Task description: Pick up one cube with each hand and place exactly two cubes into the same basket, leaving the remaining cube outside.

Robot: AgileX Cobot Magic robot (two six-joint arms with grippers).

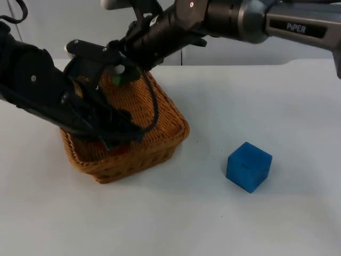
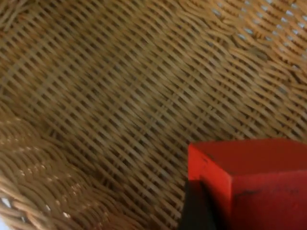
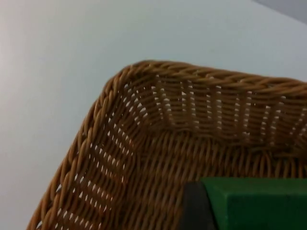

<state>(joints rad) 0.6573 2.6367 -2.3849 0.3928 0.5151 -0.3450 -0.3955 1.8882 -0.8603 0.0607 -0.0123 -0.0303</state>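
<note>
Currently, item one: wicker basket, on the white table, both arms reaching into it.

Item two: left gripper, low inside the basket near its front wall, clamped on the red cube; the cube sits between the fingers, close above the woven floor.

Item three: right gripper, over the basket's far end, clamped on the green cube; this cube hangs inside the rim, above the weave.

Item four: blue cube, on the table, well apart from the basket; it is the one to leave outside.

Handling note, as a judgement: the step in hand is release. Each cube should be let go low over the floor, and the fingers lifted straight up clear of the wicker so neither snags the rim nor tips the basket.
</note>
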